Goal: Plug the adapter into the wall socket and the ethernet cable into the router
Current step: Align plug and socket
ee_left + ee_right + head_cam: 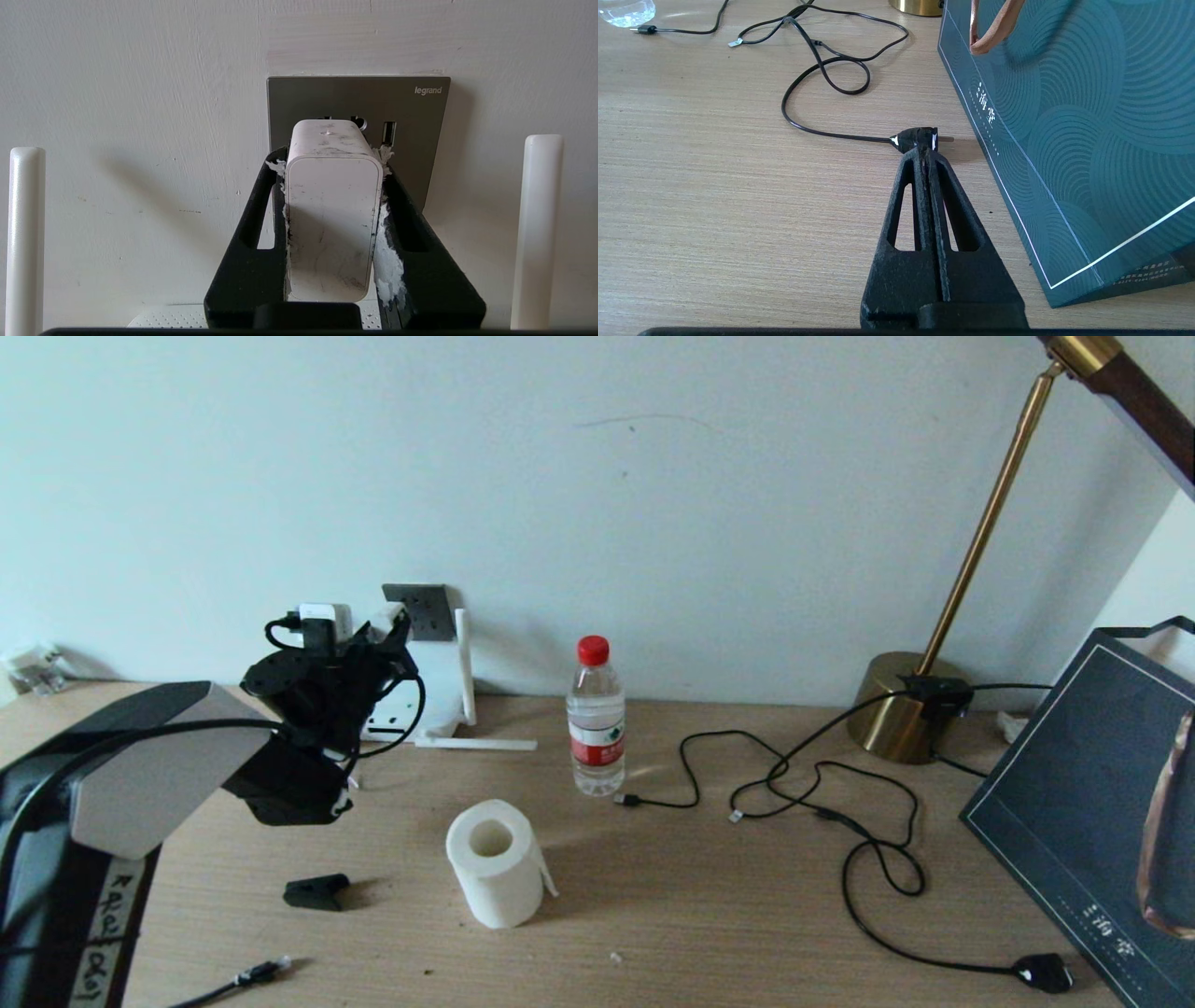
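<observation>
My left gripper (pixel 331 156) is shut on the white adapter (pixel 332 219), one black finger on each side. The adapter's far end meets the dark grey wall socket (pixel 413 126); its pins are hidden. From the head camera, the left gripper (pixel 392 633) is up against the wall socket (pixel 422 611), in front of the white router (pixel 439 686). One router antenna (pixel 461 663) stands upright and another (pixel 476 744) lies flat. The ethernet cable (pixel 263 973) lies at the desk's front left edge, its clear connector free. My right gripper (pixel 927 150) is shut and empty, low over the desk.
A paper roll (pixel 495 863) and a small black clip (pixel 317 891) lie in front of the router. A water bottle (pixel 596 714) stands mid-desk. Black cables (pixel 840 803) loop to the lamp base (pixel 901 709). A black plug (pixel 915 138) lies beside the teal bag (pixel 1069 116).
</observation>
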### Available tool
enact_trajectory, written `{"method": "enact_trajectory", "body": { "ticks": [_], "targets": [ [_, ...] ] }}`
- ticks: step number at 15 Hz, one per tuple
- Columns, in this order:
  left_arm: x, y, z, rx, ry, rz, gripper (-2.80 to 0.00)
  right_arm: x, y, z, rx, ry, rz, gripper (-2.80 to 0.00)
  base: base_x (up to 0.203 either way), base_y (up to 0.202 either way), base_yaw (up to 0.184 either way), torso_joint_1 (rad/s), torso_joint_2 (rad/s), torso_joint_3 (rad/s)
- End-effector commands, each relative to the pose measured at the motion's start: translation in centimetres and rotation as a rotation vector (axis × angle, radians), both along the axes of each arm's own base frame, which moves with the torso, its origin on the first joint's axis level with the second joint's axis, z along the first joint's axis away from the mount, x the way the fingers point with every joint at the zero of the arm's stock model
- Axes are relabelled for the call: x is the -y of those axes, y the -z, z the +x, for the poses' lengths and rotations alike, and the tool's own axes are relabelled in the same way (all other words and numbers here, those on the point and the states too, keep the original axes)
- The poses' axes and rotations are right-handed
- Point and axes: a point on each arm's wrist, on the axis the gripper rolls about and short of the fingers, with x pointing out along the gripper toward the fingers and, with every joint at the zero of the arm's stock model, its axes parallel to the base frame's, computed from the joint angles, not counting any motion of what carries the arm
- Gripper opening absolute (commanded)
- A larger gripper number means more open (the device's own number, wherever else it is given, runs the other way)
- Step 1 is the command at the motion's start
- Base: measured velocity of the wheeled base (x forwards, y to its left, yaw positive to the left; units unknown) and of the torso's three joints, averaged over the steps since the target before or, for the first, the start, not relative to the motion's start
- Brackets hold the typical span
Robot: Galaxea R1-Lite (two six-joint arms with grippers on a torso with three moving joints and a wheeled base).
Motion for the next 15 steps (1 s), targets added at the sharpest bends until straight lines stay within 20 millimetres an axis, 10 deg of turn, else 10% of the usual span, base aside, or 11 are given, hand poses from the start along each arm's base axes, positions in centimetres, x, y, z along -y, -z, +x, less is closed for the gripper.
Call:
{"method": "enact_trajectory", "body": {
  "ticks": [1, 15],
  "targets": [
    [0.0, 0.1, 0.2, 0.013, 0.000, 0.000, -2.80, 0.0, 0.0, 0.0, -0.002, 0.000, -0.001, -2.80, 0.000, 0.000, 0.000, 0.000, 0.00, 0.000],
    [1.0, -0.1, 0.8, 0.030, 0.017, 0.000, -2.80, 0.0, 0.0, 0.0, -0.002, 0.000, -0.001, -2.80, 0.000, 0.000, 0.000, 0.000, 0.00, 0.000]
  ]
}}
